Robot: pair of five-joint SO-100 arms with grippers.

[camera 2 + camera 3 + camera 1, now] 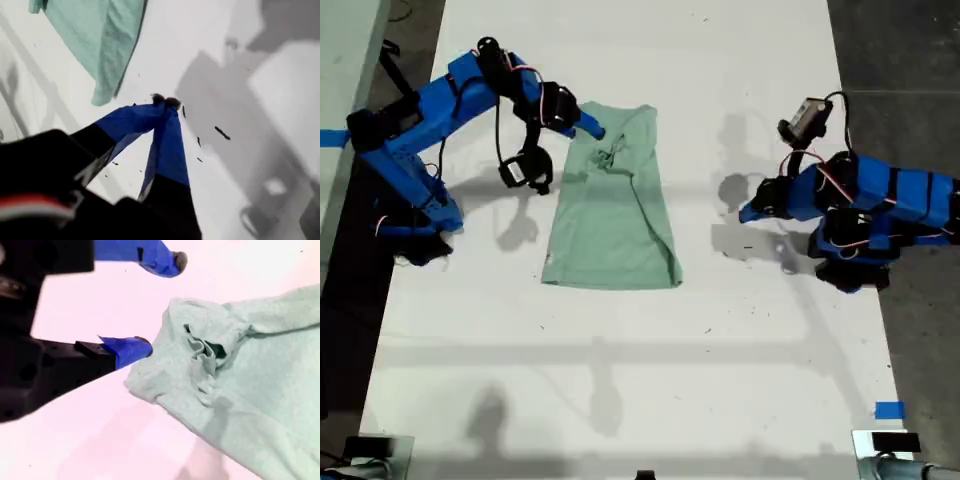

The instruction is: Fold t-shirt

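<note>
A: How is my second gripper (161, 305) seen?
B: Its jaws are spread, nothing held; the t-shirt (613, 205) lies untouched below the fingertips.
A: And my first gripper (165, 101)?
B: Pressed closed, empty, over bare desk (740, 330); the t-shirt is well apart.

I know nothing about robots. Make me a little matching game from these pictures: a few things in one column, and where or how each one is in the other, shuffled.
Column one:
1. t-shirt
2. my first gripper
3. my second gripper
4. blue tape piece

Column two:
a. open, at the bunched edge of the cloth
b. shut, over bare table, away from the cloth
c. near the exterior view's lower right corner
d. folded narrow, lying in the middle of the table

Pairs: 1-d, 2-b, 3-a, 4-c
</note>
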